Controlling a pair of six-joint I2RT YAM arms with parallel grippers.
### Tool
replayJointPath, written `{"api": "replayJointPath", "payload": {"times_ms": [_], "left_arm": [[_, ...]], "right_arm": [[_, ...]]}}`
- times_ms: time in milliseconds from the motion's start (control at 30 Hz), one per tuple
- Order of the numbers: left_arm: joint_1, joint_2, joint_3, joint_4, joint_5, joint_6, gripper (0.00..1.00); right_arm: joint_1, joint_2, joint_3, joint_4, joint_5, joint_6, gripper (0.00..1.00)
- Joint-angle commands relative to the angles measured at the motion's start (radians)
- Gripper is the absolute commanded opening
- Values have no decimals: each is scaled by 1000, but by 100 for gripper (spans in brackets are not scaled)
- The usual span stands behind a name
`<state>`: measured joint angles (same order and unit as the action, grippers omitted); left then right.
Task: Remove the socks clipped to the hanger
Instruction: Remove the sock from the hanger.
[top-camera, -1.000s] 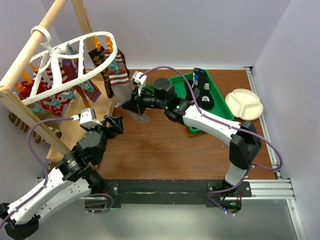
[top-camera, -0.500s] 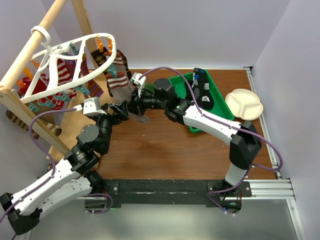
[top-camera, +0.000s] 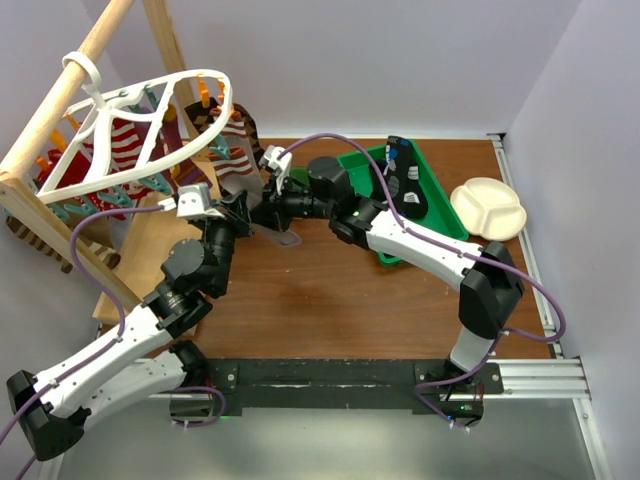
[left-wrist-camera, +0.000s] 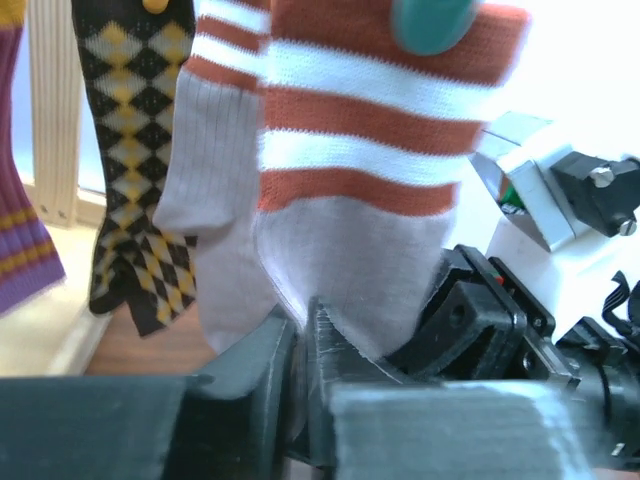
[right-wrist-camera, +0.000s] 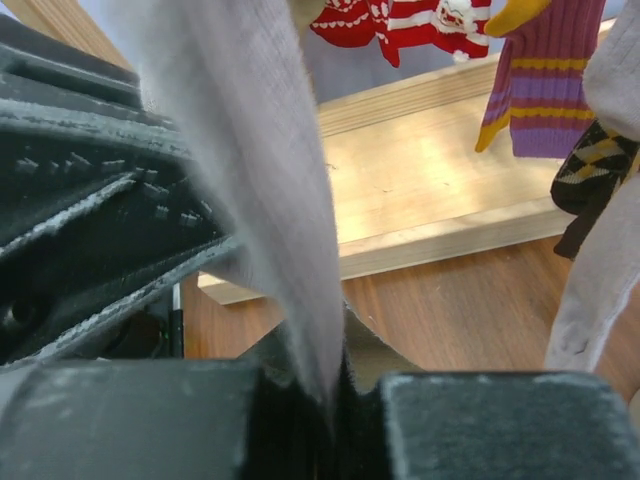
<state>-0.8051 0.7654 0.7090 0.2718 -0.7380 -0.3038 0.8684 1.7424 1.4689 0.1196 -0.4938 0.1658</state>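
At the fingertips, we see the left gripper (left-wrist-camera: 298, 350) closed on the grey toe end of the striped sock (left-wrist-camera: 360, 200). The bite is shallow, fabric edge only. The right gripper (right-wrist-camera: 335, 385) is also clamped on grey fabric, seemingly the same sock, just beside the left one.

Risk one: the shallow pinch slips off on a pull and the sock stays clipped. Risk two: the grippers sit so close that we judge they could bump if they pull in different directions. Higher up, the teal clip (left-wrist-camera: 432, 22) bites the cuff. If it holds hard, a downward tug drags the whole hanger (top-camera: 200, 73), which sits tilted on the wooden frame (top-camera: 45, 110), and it may swing or hop off the pole. The checkered sock (left-wrist-camera: 130, 170) hangs just beside and could snag.

Pose: both arms start at the near table edge. The left arm stretches forward and up, wrist pointing toward the hanger. The right arm folds at the elbow and reaches leftward across the table, nearly level, meeting the left below the hanger's right end.
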Motion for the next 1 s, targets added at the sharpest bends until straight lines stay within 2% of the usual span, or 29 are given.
{"api": "replayJointPath", "payload": {"times_ms": [0,33,67,167,267,400,567,867,967], "left_arm": [[4,-9,40,61,-9,-3,0],[4,-8,41,55,-8,-4,0],[4,-11,43,50,-8,-3,0],[4,-12,41,30,-9,-9,0],[4,-11,40,20,-8,-12,0],[4,-11,43,15,-1,-15,0],[4,-11,38,10,-1,-15,0],[3,6,41,17,20,-14,0],[4,8,44,15,22,-12,0]], "right_arm": [[0,-46,16,-17,-5,-25,27],[0,-55,15,-24,13,-32,35],[1,-63,10,-34,26,-49,47],[-2,-116,-15,-72,41,-90,63],[-2,-194,-41,-106,50,-149,72],[-31,-254,-30,-141,49,-198,73],[-69,-267,74,-92,-34,-121,70],[-77,-29,401,-57,-175,-11,65],[-75,-6,429,-6,-196,-2,65]]}}
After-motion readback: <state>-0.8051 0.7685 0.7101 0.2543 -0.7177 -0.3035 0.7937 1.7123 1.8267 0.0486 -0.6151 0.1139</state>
